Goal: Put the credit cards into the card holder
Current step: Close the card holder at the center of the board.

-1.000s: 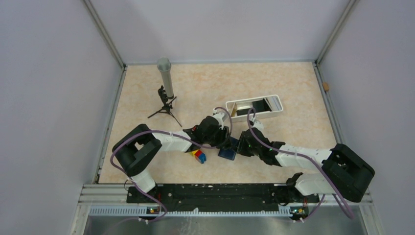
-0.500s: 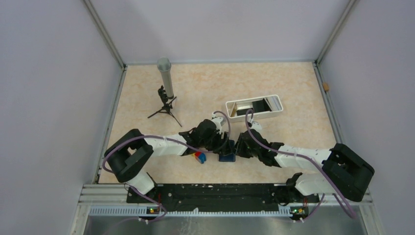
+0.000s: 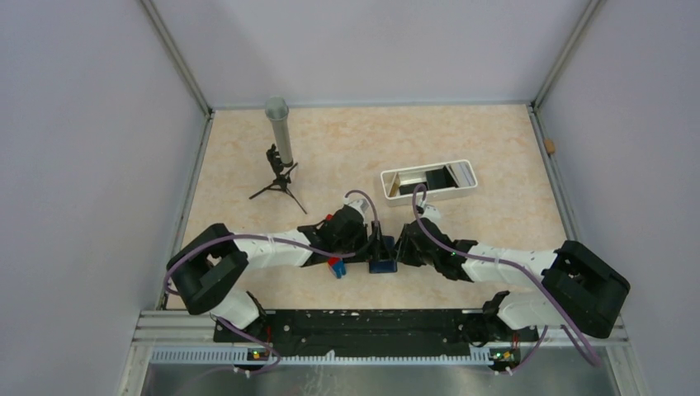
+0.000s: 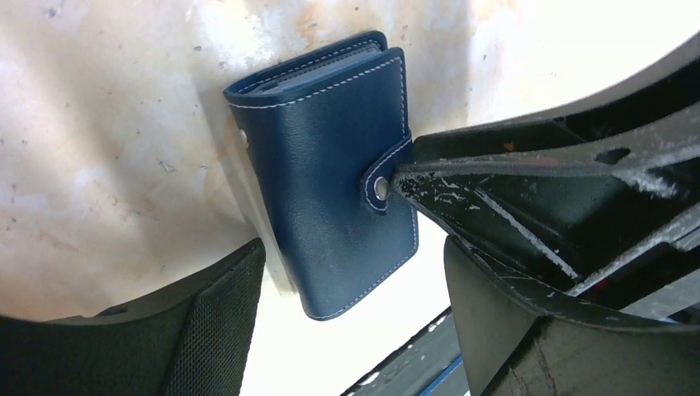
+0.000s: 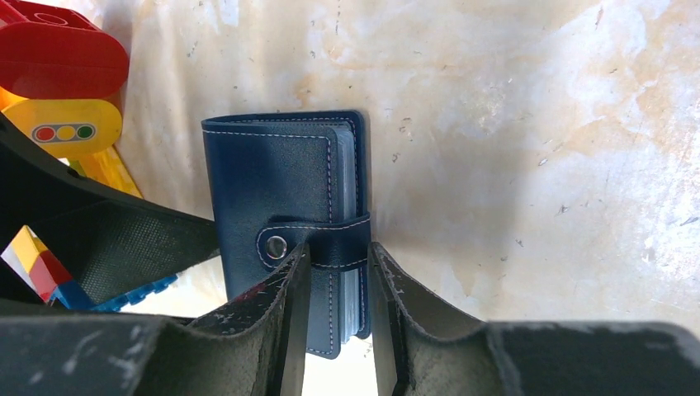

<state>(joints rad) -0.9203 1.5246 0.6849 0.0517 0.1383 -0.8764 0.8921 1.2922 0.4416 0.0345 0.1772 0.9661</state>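
Note:
The card holder (image 3: 382,266) is a closed navy wallet with its strap snapped, near the table's front middle. My right gripper (image 3: 402,247) is shut on it: in the right wrist view (image 5: 338,252) one finger lies on the wallet's front face (image 5: 264,181) by the snap, the other on its back. My left gripper (image 3: 373,247) is open; in the left wrist view (image 4: 353,272) its fingers stand either side of the wallet's lower end (image 4: 330,165) without touching it. A yellow-gold card (image 3: 395,183) and a dark greyish card (image 3: 450,174) stand in the white tray (image 3: 429,196).
Coloured toy bricks (image 3: 334,266) lie just left of the wallet, close to my left gripper, and also show in the right wrist view (image 5: 62,82). A grey cylinder on a small black tripod (image 3: 279,148) stands at the back left. Walls enclose the table.
The right gripper has stayed in place at the wallet. The left arm has drawn back to the left, and the wallet now sits squarer between the two grippers.

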